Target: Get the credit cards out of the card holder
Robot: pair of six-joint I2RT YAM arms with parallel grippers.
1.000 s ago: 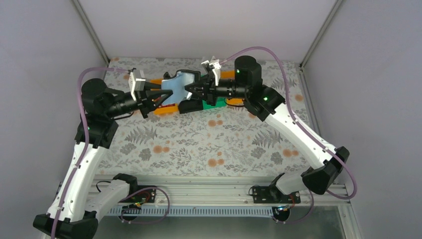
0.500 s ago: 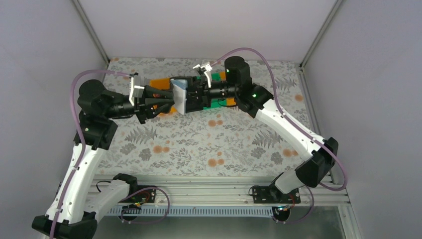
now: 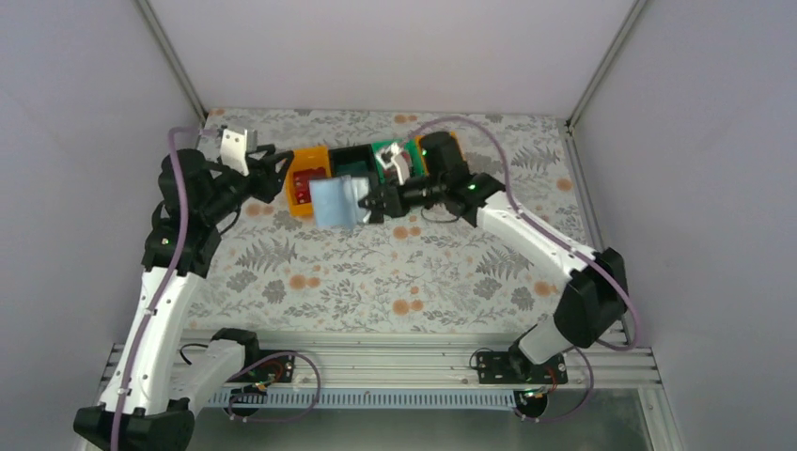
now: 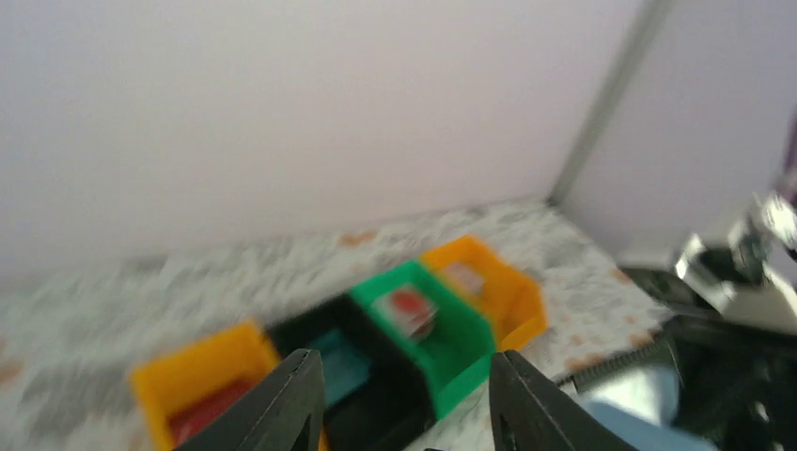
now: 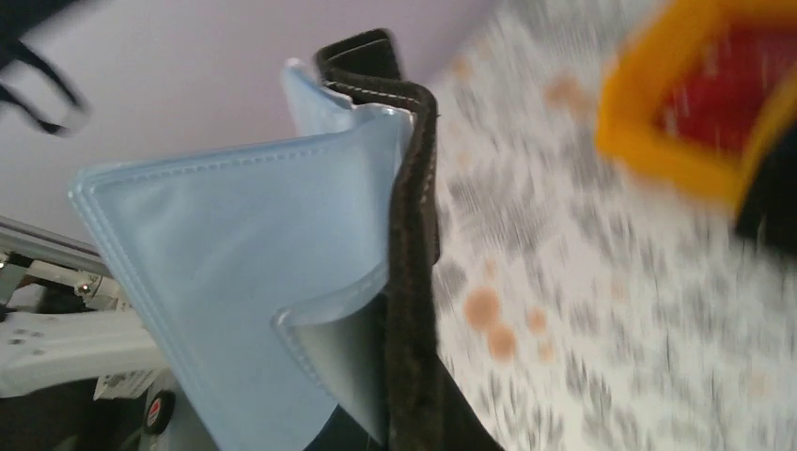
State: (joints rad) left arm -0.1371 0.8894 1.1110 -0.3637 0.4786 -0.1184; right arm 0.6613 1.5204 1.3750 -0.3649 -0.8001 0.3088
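The card holder (image 3: 340, 201) is a black wallet with pale blue-grey inner faces, held above the table in front of the bins. My right gripper (image 3: 369, 200) is shut on its right edge. In the right wrist view the pale inner pocket (image 5: 226, 272) and the black cover edge (image 5: 414, 235) fill the frame, and my right gripper (image 5: 406, 434) is almost hidden behind them. I cannot pick out a separate credit card. My left gripper (image 3: 274, 177) is open and empty, left of the wallet by the orange bin. In the left wrist view its jaws (image 4: 406, 395) stand wide apart, with the wallet (image 4: 628, 406) at the lower right.
A row of bins stands at the back: orange bin (image 3: 305, 178) with something red inside, black bin (image 3: 350, 160), green bin (image 3: 383, 155), another orange bin (image 3: 442, 146). The left wrist view shows the green bin (image 4: 428, 329) ahead. Grey walls close in on three sides.
My left gripper let go of the wallet and drew back to the left. My right gripper lowered the wallet.
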